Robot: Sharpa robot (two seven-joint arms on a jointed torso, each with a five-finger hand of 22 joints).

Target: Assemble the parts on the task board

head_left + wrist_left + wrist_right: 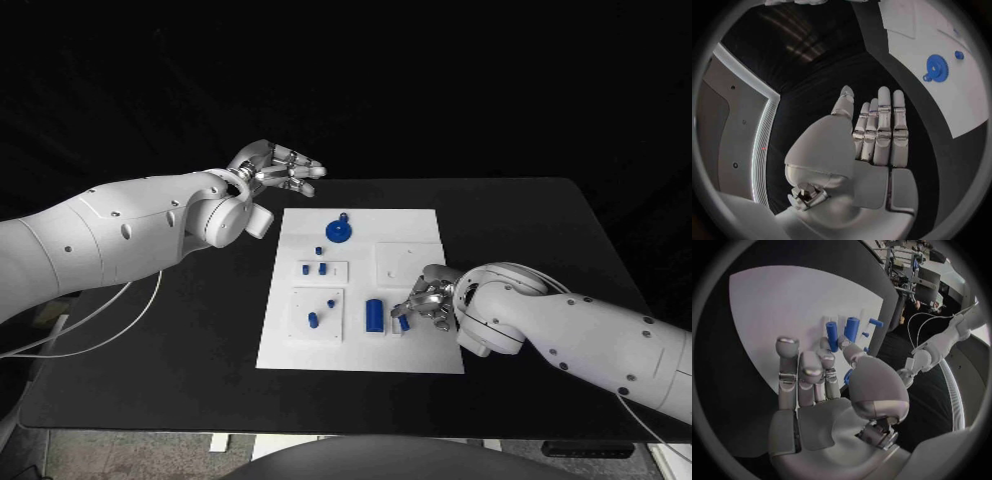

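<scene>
The white task board [407, 352] lies in the middle of the black table. A blue gear [339, 232] [937, 66] rests at its far end. Small blue parts [310, 268] sit mid-board, and a blue cylinder [375, 315] [851, 329] stands near the front. My right hand [428, 300] [826, 390] is low over the board's front right. Its thumb and a finger close around a small blue part [404, 322] [847, 376] beside the cylinder. My left hand [281, 166] [876, 135] hovers off the board's far left corner, fingers stretched out and holding nothing.
More small blue pieces [313, 320] lie on a square plate at the board's front left. A raised white square [401, 262] sits on the board behind my right hand. Bare black table [548, 230] lies to both sides of the board.
</scene>
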